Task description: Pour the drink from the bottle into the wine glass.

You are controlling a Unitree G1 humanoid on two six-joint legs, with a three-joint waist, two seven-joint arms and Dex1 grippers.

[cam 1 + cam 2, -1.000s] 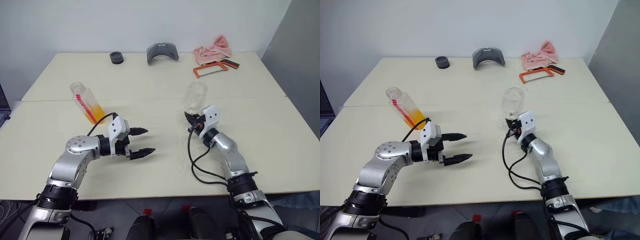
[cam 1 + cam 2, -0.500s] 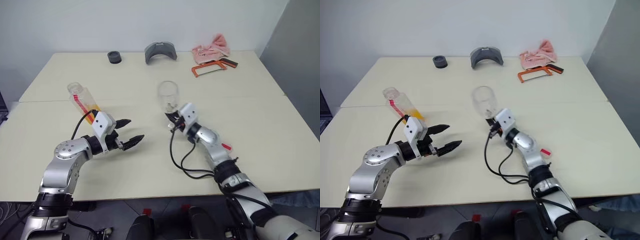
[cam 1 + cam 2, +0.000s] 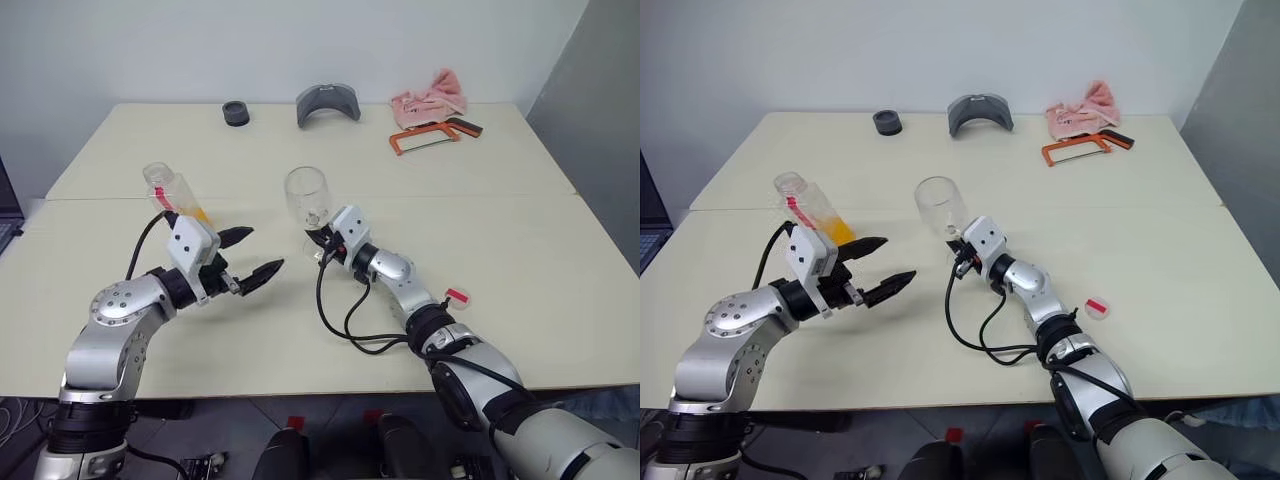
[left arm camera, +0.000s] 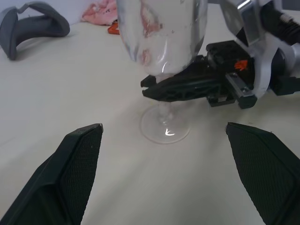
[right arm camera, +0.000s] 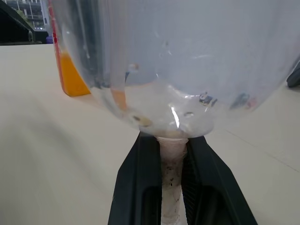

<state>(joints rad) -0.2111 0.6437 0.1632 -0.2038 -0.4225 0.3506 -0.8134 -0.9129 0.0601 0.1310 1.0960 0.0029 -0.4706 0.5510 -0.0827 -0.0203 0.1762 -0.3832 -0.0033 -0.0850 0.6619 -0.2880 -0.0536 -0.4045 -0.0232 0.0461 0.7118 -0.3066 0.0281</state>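
R gripper (image 5: 172, 187) jaws clamped on wine glass (image 3: 306, 196) stem, mid-frame, L gripper (image 3: 255, 255) jaws wide open, empty, bottle (image 3: 172, 196) behind it

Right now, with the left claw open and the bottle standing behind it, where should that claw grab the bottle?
Probably the bottle's clear body above the drink, below the wide neck. It stands open-topped, so the left claw should come level from the front and close across its sides.
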